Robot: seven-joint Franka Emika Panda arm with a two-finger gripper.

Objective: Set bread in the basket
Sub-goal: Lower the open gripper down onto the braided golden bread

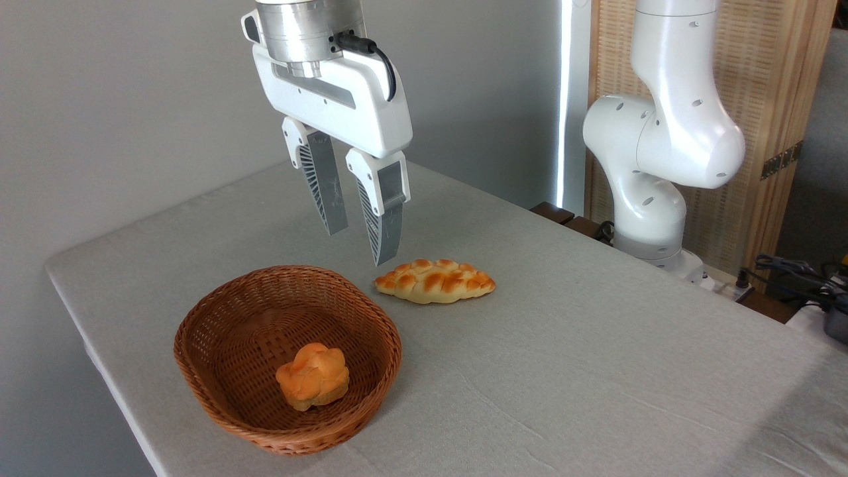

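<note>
Broadly, a grey cloth-covered counter (596, 371), running from the far corner behind the gripper down to the near edge. At the far right edge, the white arm (662, 132) on its base. Toward the near left corner, an oval wicker basket (218, 371), shallow, with a small round orange bun (313, 375) lying in its near right part. Above, hanging over the stretch between basket and far edge, the gripper (358, 225), fingers apart, holding nothing, tips pointing down and tilted slightly. Just right of the basket's far rim, close to it though contact not clear, the bread (434, 281): a braided loaf, pale gold with browned bumps, lying flat on the cloth, long axis roughly along the counter's width.

Likely next: shifting right over the loaf and descending. Risks from here: closing on a pointed end instead of the middle, so the loaf pivots and drops; pressing too deep and catching the cloth; nudging the basket rim on descent, given the closeness; releasing above the bun, leaving the loaf propped on the rim.
</note>
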